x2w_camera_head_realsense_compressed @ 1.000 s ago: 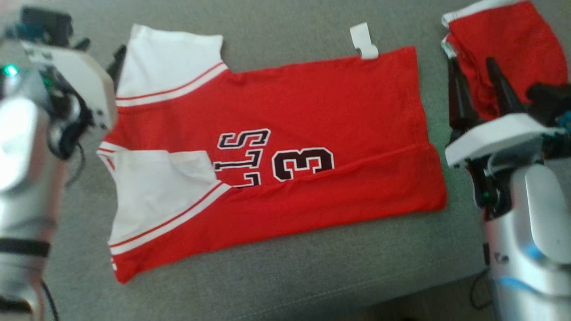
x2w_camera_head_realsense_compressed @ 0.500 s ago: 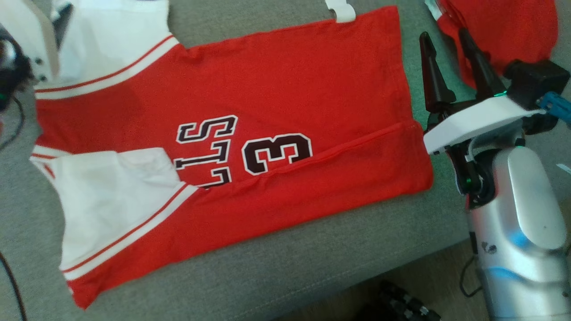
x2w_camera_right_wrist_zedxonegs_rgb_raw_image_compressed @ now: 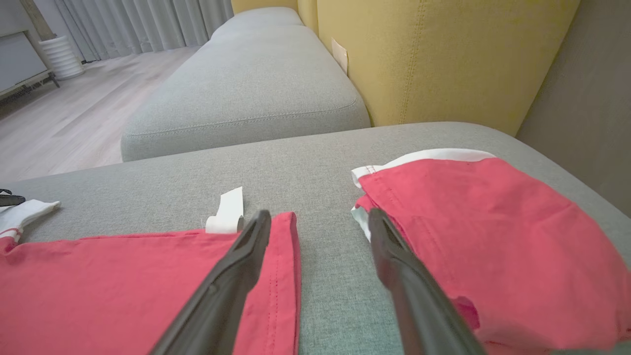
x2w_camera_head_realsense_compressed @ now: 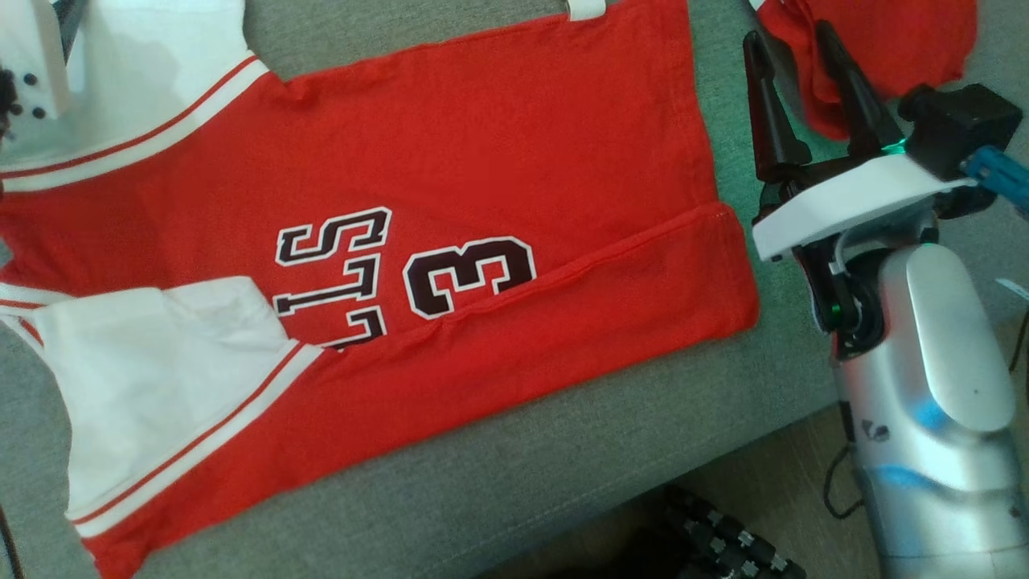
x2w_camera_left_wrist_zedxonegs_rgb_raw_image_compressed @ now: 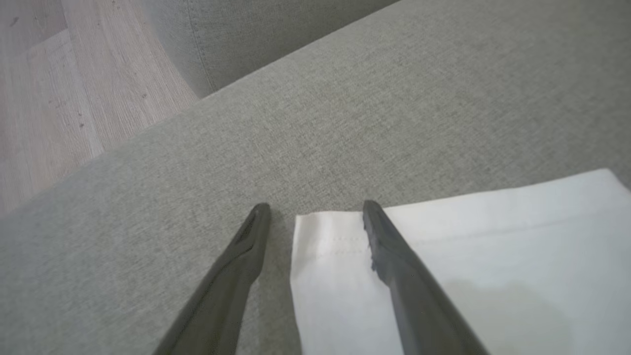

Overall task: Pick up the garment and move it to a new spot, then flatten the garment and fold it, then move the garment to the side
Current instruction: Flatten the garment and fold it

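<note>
Jersey [x2w_camera_head_realsense_compressed: 482, 145]: red body, white sleeves with red stripes, dark white-edged "3" and block letters. It lies flat across the grey sofa [x2w_camera_head_realsense_compressed: 563, 466], collar end toward the robot's left and hem toward its right. The near long side is folded over onto the front. The fold line cuts the bottom of the "3" and the letters. The near sleeve is folded in over the chest, and the far sleeve [x2w_camera_left_wrist_zedxonegs_rgb_raw_image_compressed: 468, 276] is spread flat. A white tag [x2w_camera_head_realsense_compressed: 585, 8] sticks out past the far edge. The collar end runs off the head view.

Right gripper [x2w_camera_head_realsense_compressed: 788, 34]: fingers spread, nothing between them. It hangs over the narrow bare strip between the hem and a second red cloth [x2w_camera_head_realsense_compressed: 900, 40].

Left gripper [x2w_camera_left_wrist_zedxonegs_rgb_raw_image_compressed: 315, 205]: fingers apart, empty, straddling the far sleeve's corner. One finger is over the sleeve and one over bare sofa. Contact cannot be told.

Open room:
- A bare band of sofa runs between the jersey's near fold and the front edge, with wood floor [x2w_camera_head_realsense_compressed: 796, 498] below.
- Wide bare sofa lies beyond the sleeve corner.
- A bare stretch lies beyond the tag, toward the yellow backrest [x2w_camera_right_wrist_zedxonegs_rgb_raw_image_compressed: 443, 59].
</note>
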Available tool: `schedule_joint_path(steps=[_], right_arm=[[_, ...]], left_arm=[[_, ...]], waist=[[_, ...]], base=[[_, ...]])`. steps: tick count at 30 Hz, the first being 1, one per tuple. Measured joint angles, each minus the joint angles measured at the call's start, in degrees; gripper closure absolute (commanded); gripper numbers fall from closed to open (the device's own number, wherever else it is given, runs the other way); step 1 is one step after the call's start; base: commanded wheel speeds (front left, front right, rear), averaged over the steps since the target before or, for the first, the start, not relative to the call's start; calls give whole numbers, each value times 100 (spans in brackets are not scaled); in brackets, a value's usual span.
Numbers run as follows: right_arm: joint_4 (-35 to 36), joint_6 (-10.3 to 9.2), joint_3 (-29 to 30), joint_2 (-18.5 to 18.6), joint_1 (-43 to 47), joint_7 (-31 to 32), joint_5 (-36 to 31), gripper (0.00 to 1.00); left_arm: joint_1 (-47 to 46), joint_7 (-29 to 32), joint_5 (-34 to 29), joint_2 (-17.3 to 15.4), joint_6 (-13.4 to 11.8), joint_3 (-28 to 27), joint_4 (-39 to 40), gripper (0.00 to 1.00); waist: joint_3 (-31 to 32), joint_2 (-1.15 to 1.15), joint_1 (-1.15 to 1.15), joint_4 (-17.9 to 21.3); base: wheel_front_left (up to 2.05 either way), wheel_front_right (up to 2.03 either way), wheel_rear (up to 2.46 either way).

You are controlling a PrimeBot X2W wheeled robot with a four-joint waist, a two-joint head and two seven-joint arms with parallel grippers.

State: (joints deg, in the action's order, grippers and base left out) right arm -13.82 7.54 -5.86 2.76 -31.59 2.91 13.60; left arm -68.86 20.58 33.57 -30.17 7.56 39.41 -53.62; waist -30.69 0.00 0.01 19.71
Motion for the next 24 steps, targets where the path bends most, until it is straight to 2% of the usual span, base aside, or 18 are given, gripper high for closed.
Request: schedule_joint_path(steps=[13,14,15,20,24], right_arm=[[-93,0,52,0,-91,-3,-56,0],[-96,0,53,0,-91,-3,-57,0],[-99,0,54,1,-91,11,-57,0],[-121,0,100,1,-91,14,-126,0],[-175,0,202,3,-109,92,-246,0]], left_arm=[[-115,208,413,7,0,421,-292,0],[-123,263,479,11,0,437,-298,56],[-130,314,553,19,1,452,-298,100],[-133,335,764,46,0,599,-252,100],[-122,7,793,90,0,710,-230,100]], waist=[[120,0,0,-143],[123,0,0,-151],[124,0,0,-161],[141,0,0,-218],[203,0,0,-307]], base=[[0,0,0],[0,0,0],[0,0,0],[0,0,0],[0,0,0]])
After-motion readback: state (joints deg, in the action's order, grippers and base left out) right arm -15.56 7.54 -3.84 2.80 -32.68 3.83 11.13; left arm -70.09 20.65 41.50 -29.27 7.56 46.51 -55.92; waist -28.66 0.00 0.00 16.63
